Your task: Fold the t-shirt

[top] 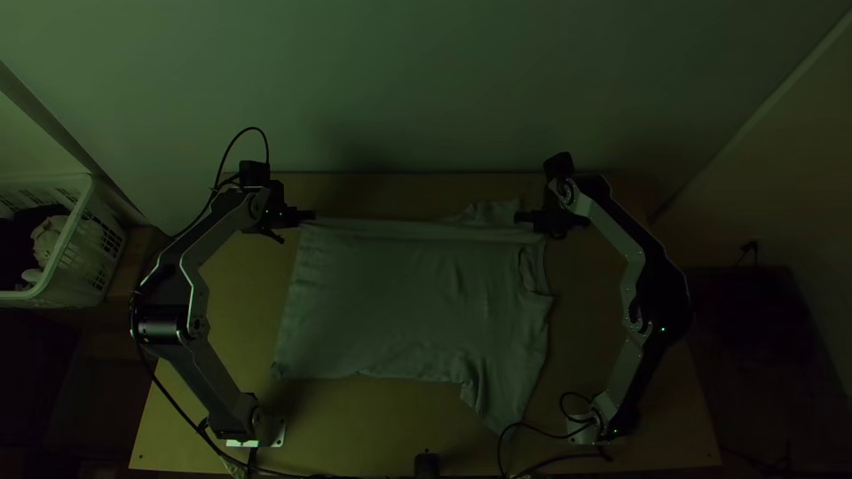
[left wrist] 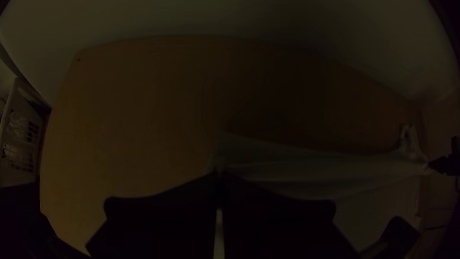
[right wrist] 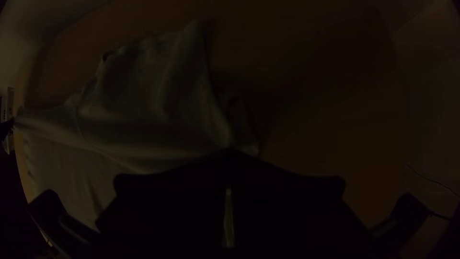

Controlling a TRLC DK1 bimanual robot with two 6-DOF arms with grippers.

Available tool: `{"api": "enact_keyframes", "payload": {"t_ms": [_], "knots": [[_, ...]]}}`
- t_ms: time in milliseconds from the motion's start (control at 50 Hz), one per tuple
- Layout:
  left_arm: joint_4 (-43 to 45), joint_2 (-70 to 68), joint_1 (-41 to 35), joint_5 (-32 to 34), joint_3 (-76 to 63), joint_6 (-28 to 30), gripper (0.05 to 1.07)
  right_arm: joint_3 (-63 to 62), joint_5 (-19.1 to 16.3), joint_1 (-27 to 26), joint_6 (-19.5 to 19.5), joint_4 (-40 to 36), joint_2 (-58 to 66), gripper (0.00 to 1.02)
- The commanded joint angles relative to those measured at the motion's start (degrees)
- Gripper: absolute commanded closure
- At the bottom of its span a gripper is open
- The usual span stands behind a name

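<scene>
Surface [top: 355,421] first, widest of all: it carries the shirt [top: 399,302], which lies broadly spread between our two arms, its hem [top: 288,324] towards the left arm and its collar [top: 531,270] towards the right. The near sleeve [top: 510,390] points to the near edge; the far sleeve [top: 493,213] lies rumpled just beside the right pincer [top: 519,217]. Between the pincers runs a narrow strip [top: 382,229] of cloth, drawn fairly straight along the far side.

We have the left pincer [top: 312,215] closed together on the far hem corner, and the right pincer clamped on cloth by the far shoulder. We judge the step to be the first lengthwise fold, bringing that far side over towards us, with most of the task ahead.

To do it well, we should lift both ends together, just enough to clear the layer beneath, and carry them at one pace so the strip stays taut without stretching. We should watch the far sleeve, which could tuck under crookedly, and lay the edge down parallel to the near side before letting go.
</scene>
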Motion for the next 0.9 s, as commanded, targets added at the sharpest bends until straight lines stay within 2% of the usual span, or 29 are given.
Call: {"api": "enact_keyframes", "payload": {"t_ms": [0,680,720,760,800,840,860,880], "knots": [[0.7,-3.3,0.7,-0.2,-3.5,0.7,1.05,-3.9,0.9,0.6,-0.3,0.6,-3.8,1.00],[5.3,-9.3,-0.4,-0.2,-16.5,1.1,1.03,-22.9,1.0,0.9,-0.4,5.2,-14.4,1.00],[5.4,-9.8,-0.4,-0.2,-17.1,1.1,0.88,-23.4,1.0,0.9,-0.4,5.2,-14.8,0.98],[5.4,-10.5,-0.4,-0.2,-17.6,1.0,0.64,-23.8,1.0,1.0,-0.3,5.2,-15.1,0.85],[5.3,-11.1,-0.1,-0.2,-18.0,0.8,0.41,-24.6,1.0,0.9,-0.2,5.1,-15.8,0.67],[4.5,-11.1,0.1,0.0,-17.6,0.9,0.17,-25.5,1.0,0.9,-0.2,5.1,-16.9,0.44],[3.4,-11.0,0.3,0.5,-17.2,0.9,0.09,-25.8,1.0,0.7,0.2,5.1,-17.4,0.32],[1.9,-10.8,0.3,1.0,-16.3,1.1,0.09,-26.1,1.0,0.6,0.4,4.9,-18.0,0.23]]}}
